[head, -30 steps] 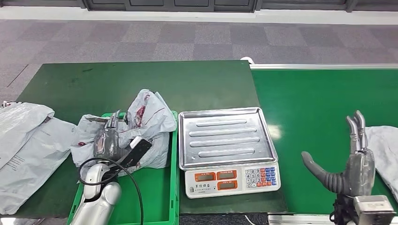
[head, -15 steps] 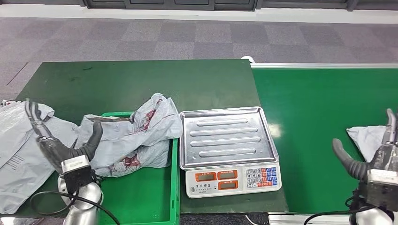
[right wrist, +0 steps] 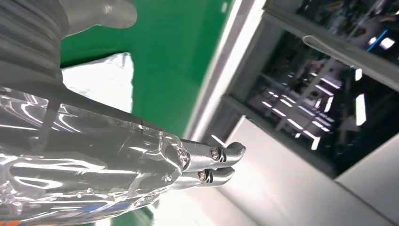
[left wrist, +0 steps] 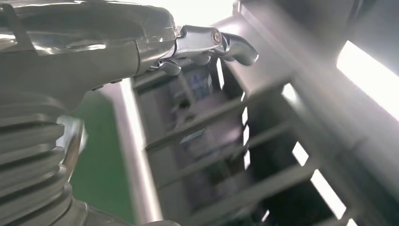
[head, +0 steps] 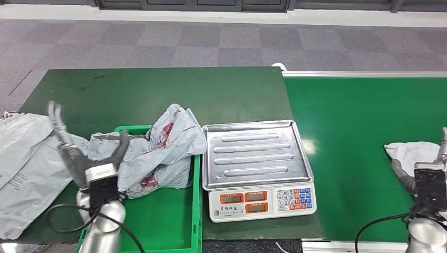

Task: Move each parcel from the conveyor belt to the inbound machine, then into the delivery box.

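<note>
Parcel [head: 414, 154] on the conveyor belt [head: 358, 137] lies just ahead of the right hand [head: 429, 182], far nearer it than the left hand [head: 84, 158]; right hand's fingers apart, holding nothing

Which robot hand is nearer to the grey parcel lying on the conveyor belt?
The right robot hand. It is at the parcel on the conveyor belt, overlapping its near edge. The left robot hand is far across, beyond the scale, by the green crate.
</note>
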{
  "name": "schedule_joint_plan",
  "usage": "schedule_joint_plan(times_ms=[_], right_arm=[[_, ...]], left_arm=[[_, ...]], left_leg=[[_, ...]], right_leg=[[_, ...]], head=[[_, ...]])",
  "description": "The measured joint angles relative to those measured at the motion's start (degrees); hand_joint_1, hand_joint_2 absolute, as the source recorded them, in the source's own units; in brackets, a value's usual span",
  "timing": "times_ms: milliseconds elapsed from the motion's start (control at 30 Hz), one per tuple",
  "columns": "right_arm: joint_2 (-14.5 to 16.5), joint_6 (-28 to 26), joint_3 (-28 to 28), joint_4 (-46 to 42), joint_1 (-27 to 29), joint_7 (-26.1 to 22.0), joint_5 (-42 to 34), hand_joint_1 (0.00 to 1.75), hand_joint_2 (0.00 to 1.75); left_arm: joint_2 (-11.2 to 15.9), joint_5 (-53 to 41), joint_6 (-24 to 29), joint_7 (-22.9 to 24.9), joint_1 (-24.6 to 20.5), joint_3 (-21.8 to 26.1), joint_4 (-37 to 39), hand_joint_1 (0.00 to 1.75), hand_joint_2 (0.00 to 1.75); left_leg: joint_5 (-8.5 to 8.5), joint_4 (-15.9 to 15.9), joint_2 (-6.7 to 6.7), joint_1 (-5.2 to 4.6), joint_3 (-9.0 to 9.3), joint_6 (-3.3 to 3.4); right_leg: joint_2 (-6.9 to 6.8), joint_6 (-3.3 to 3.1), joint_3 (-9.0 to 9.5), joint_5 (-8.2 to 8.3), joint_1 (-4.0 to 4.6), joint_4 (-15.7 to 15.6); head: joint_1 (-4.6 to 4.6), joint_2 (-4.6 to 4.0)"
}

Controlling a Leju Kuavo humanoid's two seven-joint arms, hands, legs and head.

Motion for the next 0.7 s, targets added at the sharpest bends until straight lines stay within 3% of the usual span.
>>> schedule_joint_plan(times_ms=[100,233,400,500,600,700], right_arm=[[-0.82,-1.22,-0.71,3.45,-1.35,1.66,1.53,0.00,1.75],[-3.45,-4.74,-1.39,10.24,-3.76,10.16,7.19,0.00,1.75],[-8.33,-4.87,-2.38,26.37,-9.15,20.72,12.54,0.00,1.75],[-10.67,-4.41,-2.69,35.47,-11.36,23.37,13.58,0.00,1.75],[-12.33,-2.16,-3.45,43.17,-13.06,25.84,13.53,0.00,1.75],[-13.39,0.09,-3.81,48.35,-14.01,28.41,13.75,0.00,1.75]], left_arm=[[-0.31,7.17,-6.44,-2.16,-2.24,-1.61,5.25,0.00,1.75],[-0.85,17.01,-19.21,-5.37,-4.76,-4.06,11.05,0.00,1.75],[-1.12,30.26,-37.39,-7.20,-8.54,-5.69,18.57,0.00,1.75],[-1.11,32.50,-45.95,-7.35,-9.56,-5.81,20.71,0.00,1.75],[-1.11,32.46,-50.66,-7.55,-10.51,-5.83,22.25,0.00,1.75],[-1.11,32.41,-51.24,-7.55,-11.45,-5.83,24.05,0.00,1.75]], left_leg=[[0.01,0.02,0.05,-0.03,0.00,0.00],[0.05,0.05,0.03,-0.04,-0.06,0.06],[0.06,0.10,0.05,-0.06,-0.13,0.09],[0.07,0.11,0.04,-0.06,-0.17,0.11],[0.07,0.10,0.04,-0.06,-0.22,0.11],[0.07,0.09,0.04,-0.04,-0.26,0.10]], right_leg=[[0.06,0.02,-0.04,0.06,-0.03,0.00],[0.05,0.05,-0.06,0.09,-0.04,0.00],[0.07,0.12,-0.12,0.15,-0.05,-0.01],[0.06,0.13,-0.16,0.15,-0.05,-0.01],[0.05,0.13,-0.20,0.15,-0.04,0.00],[0.04,0.13,-0.24,0.15,-0.03,0.00]], head=[[0.00,0.00],[0.01,0.00],[0.01,0.00],[0.01,0.00],[0.01,0.00],[0.01,0.00]])
